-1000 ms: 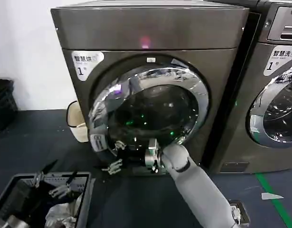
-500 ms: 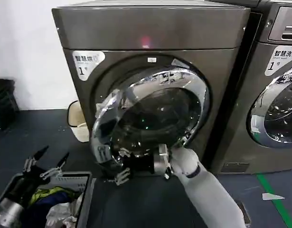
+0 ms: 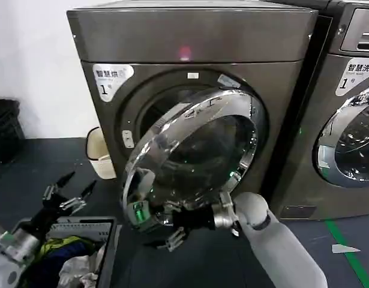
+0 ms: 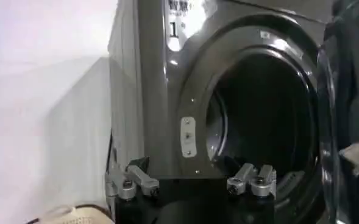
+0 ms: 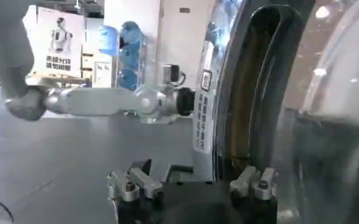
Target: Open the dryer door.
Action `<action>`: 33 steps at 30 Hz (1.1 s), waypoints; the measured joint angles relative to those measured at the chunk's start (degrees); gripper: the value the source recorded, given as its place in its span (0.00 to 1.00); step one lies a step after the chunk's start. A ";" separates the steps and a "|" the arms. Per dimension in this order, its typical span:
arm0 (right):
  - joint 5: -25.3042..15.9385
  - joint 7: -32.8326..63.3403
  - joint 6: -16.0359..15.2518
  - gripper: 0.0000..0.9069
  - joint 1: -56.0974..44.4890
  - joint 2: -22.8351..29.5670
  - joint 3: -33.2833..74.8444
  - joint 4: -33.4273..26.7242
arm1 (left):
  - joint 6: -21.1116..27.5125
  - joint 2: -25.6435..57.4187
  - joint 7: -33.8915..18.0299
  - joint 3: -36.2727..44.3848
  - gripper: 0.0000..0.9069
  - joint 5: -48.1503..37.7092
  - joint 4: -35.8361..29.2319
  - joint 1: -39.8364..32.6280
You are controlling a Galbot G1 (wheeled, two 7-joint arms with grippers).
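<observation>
Under the door's (image 3: 193,159) lower rim, at about 6 o'clock on the chrome ring, I have the right gripper (image 3: 175,231) reaching in from the right arm, which comes up from the lower right of the head view. I place it there because the free edge of the ring swings outward from the left side of the dryer (image 3: 190,72), and a hold low on that edge lets me pull along the arc without the arm crossing the glass. From the right wrist view the gripper (image 5: 191,182) has its fingers spread apart, one on each side of the door's grey inner rim (image 5: 240,103), so it straddles the edge; I judge it hooks the rim more than pinches it, though I cannot tell if a finger actually touches.

Hinged at 3 o'clock, the door stands roughly half open, tilted out toward me, and the dark drum opening (image 3: 163,105) shows behind it at 10 o'clock. Relative to the right gripper, the door lies just above, at 12 o'clock.

My left gripper (image 3: 69,193) waits at 8 o'clock in the head view, fingers apart and empty, above a laundry bin (image 3: 109,231) and well apart from the door. Its wrist camera looks into the drum opening (image 4: 264,115).
</observation>
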 joint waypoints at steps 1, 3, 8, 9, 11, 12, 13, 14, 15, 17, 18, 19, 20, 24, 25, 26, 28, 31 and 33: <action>0.06 -0.73 0.33 1.00 -0.31 -0.26 0.26 0.20 | -0.01 0.25 0.02 0.49 1.00 0.08 0.23 -0.32; 0.17 -2.06 0.70 1.00 -1.08 -0.79 0.95 0.60 | -0.14 0.83 0.16 1.58 1.00 0.53 0.96 -0.97; 1.47 -4.33 1.45 1.00 -2.82 -2.34 3.04 1.67 | -1.78 2.04 5.37 4.90 1.00 0.25 2.69 -2.57; 1.58 -4.33 1.59 1.00 -3.19 -2.70 3.55 1.90 | -1.95 2.43 6.79 5.74 1.00 0.40 3.14 -2.88; 1.64 -4.38 2.21 1.00 -4.07 -3.49 4.59 2.29 | -2.08 3.16 8.55 7.60 1.00 0.56 3.72 -3.53; 1.86 -4.38 2.31 1.00 -4.47 -3.75 5.23 2.50 | -2.14 3.46 8.92 8.54 1.00 0.56 3.78 -3.95; 2.26 -4.38 2.32 1.00 -4.92 -4.08 6.12 2.68 | -2.15 3.71 9.01 9.54 1.00 0.56 3.77 -4.39; 2.36 -4.60 2.35 1.00 -5.23 -4.30 6.89 2.69 | -2.15 3.94 9.03 10.60 1.00 0.55 3.77 -4.85; 2.57 -5.03 2.46 1.00 -5.65 -4.61 7.87 2.68 | -2.17 4.14 9.03 11.49 1.00 0.47 3.68 -5.30; 3.07 -6.49 2.40 1.00 -6.65 -5.52 10.39 2.64 | -2.37 4.72 9.34 13.29 1.00 0.23 3.63 -6.24; 3.17 -6.91 2.39 1.00 -7.09 -5.88 11.58 2.66 | -2.79 4.95 9.64 14.14 1.00 0.23 3.76 -6.69; 3.17 -7.19 2.39 1.00 -7.54 -6.30 12.81 2.68 | -3.07 5.11 9.97 14.91 1.00 0.28 3.99 -7.17; 3.16 -7.31 2.39 1.00 -8.08 -6.74 14.09 2.71 | -3.11 5.19 10.32 15.74 1.00 0.26 4.31 -7.76; 2.53 -7.44 2.45 1.00 -10.34 -7.19 20.05 2.31 | -3.44 5.36 12.47 18.57 1.00 0.58 5.19 -9.91; 2.36 -7.03 2.49 1.00 -11.10 -7.12 21.98 2.31 | -3.54 5.38 12.81 19.39 1.00 0.86 5.17 -10.37; 2.38 -6.40 2.61 1.00 -11.83 -6.94 23.80 2.42 | -3.76 5.37 13.05 20.11 1.00 1.15 5.02 -10.80; 2.32 -5.55 2.93 1.00 -13.67 -6.49 27.82 2.88 | -3.73 5.45 14.49 21.57 1.00 1.45 4.11 -11.66; 2.63 -3.90 2.96 1.00 -16.76 -5.56 34.29 3.63 | -3.56 6.14 15.13 23.89 1.00 1.60 2.30 -12.82; 2.61 -2.50 3.14 1.00 -18.84 -4.70 39.07 3.85 | -3.56 6.49 15.08 25.39 1.00 1.68 1.59 -13.64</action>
